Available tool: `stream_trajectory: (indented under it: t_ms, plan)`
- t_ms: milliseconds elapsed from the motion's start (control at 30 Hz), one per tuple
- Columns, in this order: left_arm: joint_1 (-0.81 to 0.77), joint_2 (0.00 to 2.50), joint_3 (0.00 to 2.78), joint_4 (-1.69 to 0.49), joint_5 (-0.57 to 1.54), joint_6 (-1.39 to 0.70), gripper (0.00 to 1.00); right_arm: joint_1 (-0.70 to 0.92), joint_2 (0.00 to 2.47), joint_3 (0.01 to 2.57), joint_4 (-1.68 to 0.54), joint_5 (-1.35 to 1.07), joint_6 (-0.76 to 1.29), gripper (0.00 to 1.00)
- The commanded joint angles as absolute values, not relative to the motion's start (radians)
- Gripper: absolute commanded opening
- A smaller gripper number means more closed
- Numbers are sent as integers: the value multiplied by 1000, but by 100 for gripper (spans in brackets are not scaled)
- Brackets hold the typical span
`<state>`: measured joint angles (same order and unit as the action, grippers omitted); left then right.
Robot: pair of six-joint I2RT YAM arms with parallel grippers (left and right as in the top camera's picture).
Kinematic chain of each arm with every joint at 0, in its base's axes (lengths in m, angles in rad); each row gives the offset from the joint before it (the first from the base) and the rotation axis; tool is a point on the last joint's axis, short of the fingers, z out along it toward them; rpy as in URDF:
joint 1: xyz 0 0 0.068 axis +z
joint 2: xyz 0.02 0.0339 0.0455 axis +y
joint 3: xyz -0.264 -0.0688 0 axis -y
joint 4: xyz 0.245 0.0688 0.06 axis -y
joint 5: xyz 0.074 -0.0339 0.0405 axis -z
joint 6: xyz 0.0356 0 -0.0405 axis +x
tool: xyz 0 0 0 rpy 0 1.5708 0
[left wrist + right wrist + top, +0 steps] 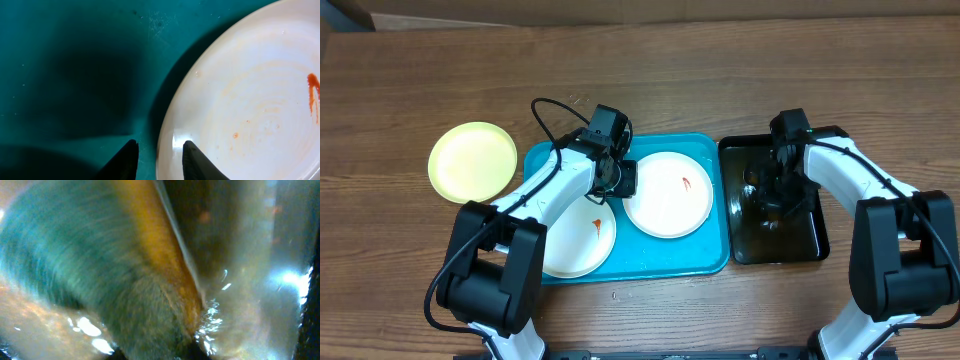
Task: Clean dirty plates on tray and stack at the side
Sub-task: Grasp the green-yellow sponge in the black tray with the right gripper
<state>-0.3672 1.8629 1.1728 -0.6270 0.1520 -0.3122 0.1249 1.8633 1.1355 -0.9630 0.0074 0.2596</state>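
Observation:
The turquoise tray (705, 255) holds two white plates. The right plate (668, 194) has a red smear, and the lower-left plate (578, 240) an orange one. A pale yellow-green plate (472, 162) lies on the table left of the tray. My left gripper (620, 178) is at the right plate's left rim. In the left wrist view this gripper (160, 159) stands slightly open astride the rim of the plate (250, 100), one finger over the tray (75, 60). My right gripper (775, 195) is down in the black tray, shut on a green-and-yellow sponge (100, 270).
The black tray (810, 245) stands right of the turquoise one and holds brownish water (240, 255). Brown wooden table (420, 80) lies all around. The left arm reaches across the lower-left plate.

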Motion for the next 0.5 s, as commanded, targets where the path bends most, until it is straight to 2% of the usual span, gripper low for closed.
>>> stream_trajectory:
  t_ms: [0, 100, 167, 333, 467]
  plan:
    - [-374, 1844, 1164, -624, 142, -315, 32, 125, 1836, 1128, -993, 7, 263, 4]
    - [-374, 1844, 1164, -624, 142, -314, 33, 125, 1836, 1153, -1045, -38, 263, 49]
    - [-374, 1844, 1164, -624, 142, -315, 33, 125, 1836, 1172, -1057, -38, 260, 66]
    - [-374, 1844, 1164, -624, 142, -314, 34, 123, 1836, 1200, -999, -12, 255, 77]
    - [-374, 1844, 1164, -624, 142, -315, 34, 123, 1837, 1199, -957, -4, 255, 77]
